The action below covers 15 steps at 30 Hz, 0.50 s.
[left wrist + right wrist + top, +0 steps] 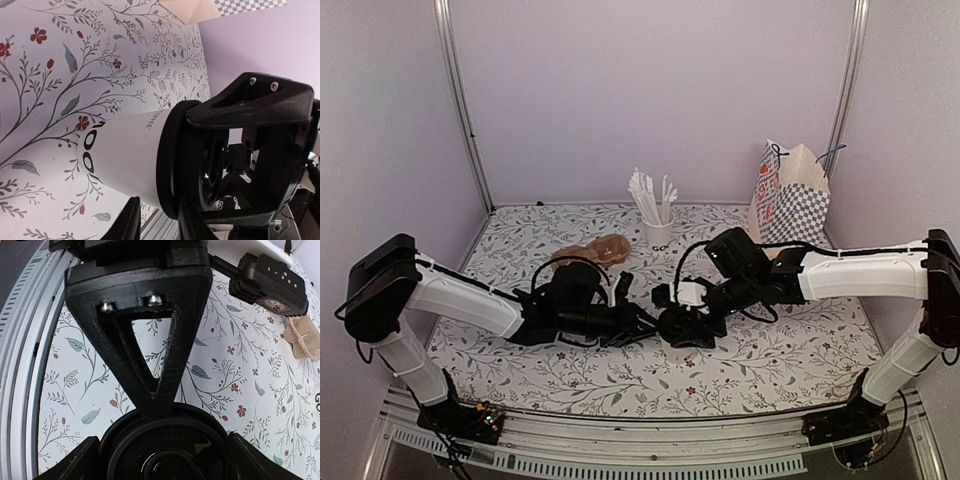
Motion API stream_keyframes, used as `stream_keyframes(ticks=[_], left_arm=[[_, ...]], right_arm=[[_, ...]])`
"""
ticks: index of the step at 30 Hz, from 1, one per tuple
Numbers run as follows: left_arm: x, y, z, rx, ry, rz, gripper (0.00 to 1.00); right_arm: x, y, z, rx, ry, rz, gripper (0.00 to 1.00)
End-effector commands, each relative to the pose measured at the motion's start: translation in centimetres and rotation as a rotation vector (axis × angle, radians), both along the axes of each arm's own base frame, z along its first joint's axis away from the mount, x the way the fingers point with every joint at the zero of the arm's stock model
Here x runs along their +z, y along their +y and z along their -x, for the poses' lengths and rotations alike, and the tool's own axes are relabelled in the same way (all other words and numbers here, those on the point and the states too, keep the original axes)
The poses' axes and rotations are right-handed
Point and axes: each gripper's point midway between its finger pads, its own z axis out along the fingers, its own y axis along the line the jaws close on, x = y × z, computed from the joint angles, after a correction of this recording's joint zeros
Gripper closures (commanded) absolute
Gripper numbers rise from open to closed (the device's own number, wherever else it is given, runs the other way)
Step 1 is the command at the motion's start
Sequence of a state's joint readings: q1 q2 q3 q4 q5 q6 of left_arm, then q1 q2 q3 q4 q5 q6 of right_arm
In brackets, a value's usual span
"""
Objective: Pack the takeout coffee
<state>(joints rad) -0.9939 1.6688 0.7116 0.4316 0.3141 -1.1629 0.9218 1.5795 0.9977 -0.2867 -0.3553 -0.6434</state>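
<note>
The takeout coffee [686, 328], a white cup [125, 160] with dark lettering and a black lid [165, 450], stands upright at the table's middle front. My right gripper [692, 318] comes from above and is shut on the lid's sides, one finger on each side [165, 462]. My left gripper [646, 322] reaches in from the left. It is mostly shut, with its two fingertips [127, 222] set either side of the lid's rim [160, 220], one beside the cup wall and one at the lid's top. Whether the cup rests on the table is hidden.
A white cup with straws [658, 232] stands at the back middle. A brown pulp carrier [595, 252] lies behind my left gripper and also shows in the right wrist view [302, 337]. A paper bag with a checked side [788, 195] stands at the back right.
</note>
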Motion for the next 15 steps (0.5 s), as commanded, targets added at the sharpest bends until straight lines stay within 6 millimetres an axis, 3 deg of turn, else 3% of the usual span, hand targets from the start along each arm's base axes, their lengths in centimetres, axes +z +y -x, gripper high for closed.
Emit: stream_keyframes(ticks=[1, 6, 8, 10, 15], left_arm=[[-11.4, 6.4, 3.4, 0.014, 0.170, -0.441, 0.72], [-12.4, 7.0, 3.7, 0.020, 0.172, -0.459, 0.72], [-11.5, 6.3, 3.3, 0.014, 0.126, -0.427, 0.69], [-9.3, 5.2, 2.3, 0.016, 0.038, -0.382, 0.66], [-0.7, 1.7, -1.3, 0.031, -0.251, -0.237, 0.61]], right_arm=[[-7.0, -4.1, 1.5, -0.080, 0.112, 0.238, 0.18], [-7.0, -4.6, 1.0, -0.117, 0.091, 0.242, 0.17], [-6.6, -4.7, 1.0, -0.121, 0.088, 0.231, 0.16], [-6.0, -4.8, 0.9, -0.121, 0.083, 0.213, 0.15], [-4.1, -4.7, 0.6, -0.118, 0.051, 0.164, 0.14]])
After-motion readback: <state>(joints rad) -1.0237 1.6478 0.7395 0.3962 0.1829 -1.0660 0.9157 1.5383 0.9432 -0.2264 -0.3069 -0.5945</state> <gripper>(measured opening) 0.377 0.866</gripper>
